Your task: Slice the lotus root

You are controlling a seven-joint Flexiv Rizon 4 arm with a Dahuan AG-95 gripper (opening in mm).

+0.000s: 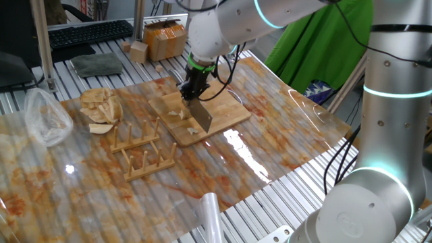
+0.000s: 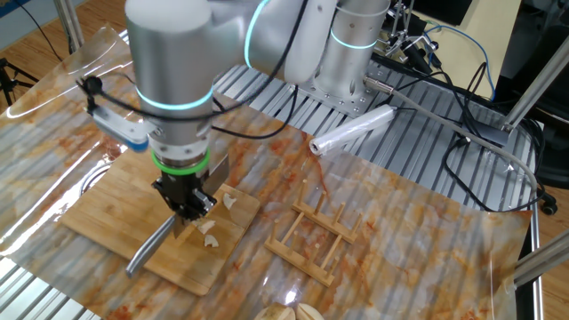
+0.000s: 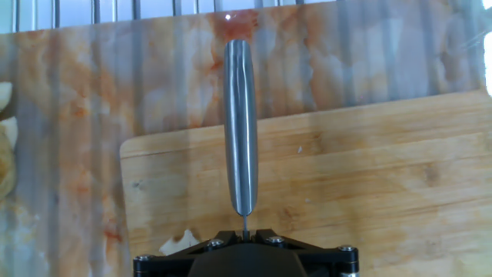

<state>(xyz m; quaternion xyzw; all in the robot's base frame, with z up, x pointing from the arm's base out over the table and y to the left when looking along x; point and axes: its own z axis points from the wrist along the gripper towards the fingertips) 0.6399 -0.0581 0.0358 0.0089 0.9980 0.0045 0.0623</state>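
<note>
While clamped: gripper [image 2: 185,206], knife [image 3: 241,127]

Marbled orange-and-white glossy sheet [image 1: 270,115] over a slatted silver metal table [image 1: 283,202], glare spots all over. Bright green cloth [image 1: 324,47] draped behind, black keyboard [image 1: 88,32] up back, tangle of black cables [image 2: 471,133] trailing off.

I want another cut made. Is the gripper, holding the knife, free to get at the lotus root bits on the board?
Probably yes: the gripper holds the knife over the board, and the lotus root bits lie uncovered beside the blade.
</note>
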